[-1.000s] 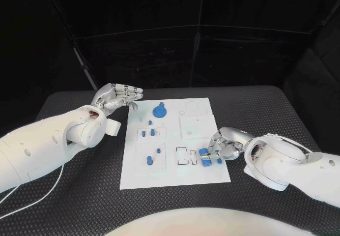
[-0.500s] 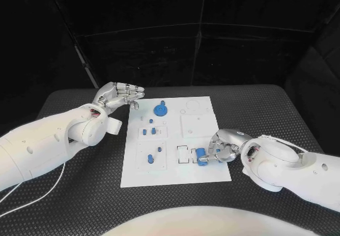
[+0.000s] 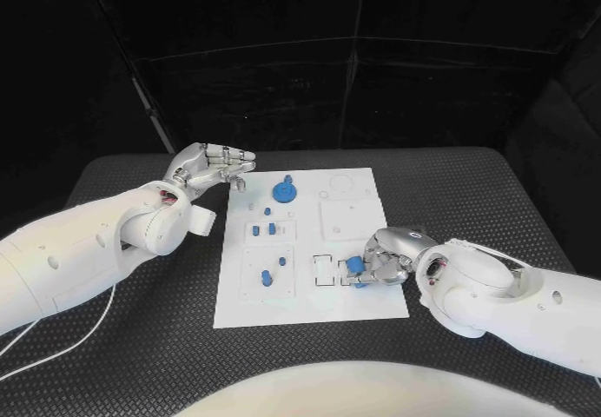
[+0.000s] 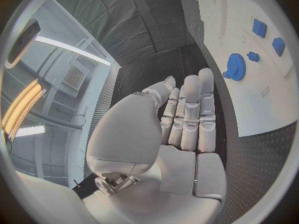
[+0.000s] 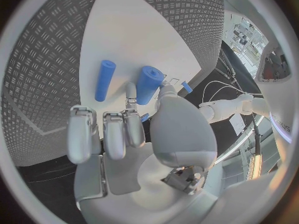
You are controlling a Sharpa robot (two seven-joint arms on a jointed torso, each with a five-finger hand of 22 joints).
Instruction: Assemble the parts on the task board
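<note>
The white task board [image 3: 351, 187] lies in the middle of the table. My right hand [image 3: 386, 259] rests at its near right corner and pinches a thick blue cylinder [image 5: 149, 83] between thumb and a finger. A thinner blue cylinder [image 5: 104, 79] lies on the board [image 5: 124, 30] just beside it. In the head view these blue pieces [image 3: 357, 268] sit next to the rectangular slots [image 3: 326, 271]. My left hand [image 3: 210, 165] hovers off the board's far left corner with fingers curled in and nothing in it. The blue gear [image 3: 286, 193] lies close to it.
Small blue parts [image 3: 263, 231] stand in the left column of the board, with another blue part [image 3: 267, 279] nearer me. The gear [image 4: 234, 66] and two blue blocks [image 4: 268, 35] lie to the right of my left hand [image 4: 181, 129]. Black ribbed matting [image 3: 501, 200] surrounds the board.
My right hand has slid slightly left over the board's near right corner and pinches the thick blue cylinder. The left hand has stayed in place.
</note>
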